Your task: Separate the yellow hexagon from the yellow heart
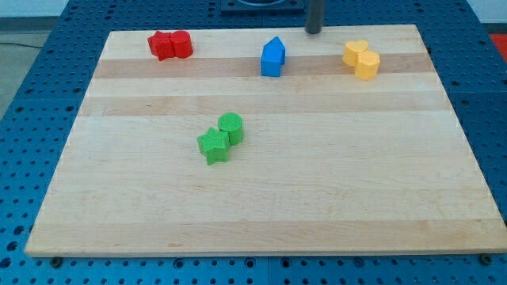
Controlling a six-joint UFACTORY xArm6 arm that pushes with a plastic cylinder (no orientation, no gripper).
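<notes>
The yellow hexagon (367, 65) and the yellow heart (354, 52) touch each other in the upper right of the bench (317, 198). My tip (314, 32) stands at the top edge, between them and the blue block (272, 57). No fingers exist here. I judge the approach step: next the tip must enter between both.

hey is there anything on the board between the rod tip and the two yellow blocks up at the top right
Nothing visible stands in the way. My tip sits at the view's top edge of the board, left of the touching yellow heart and yellow hexagon. Bare wood lies between. The blue block is on the tip's other side.
</notes>
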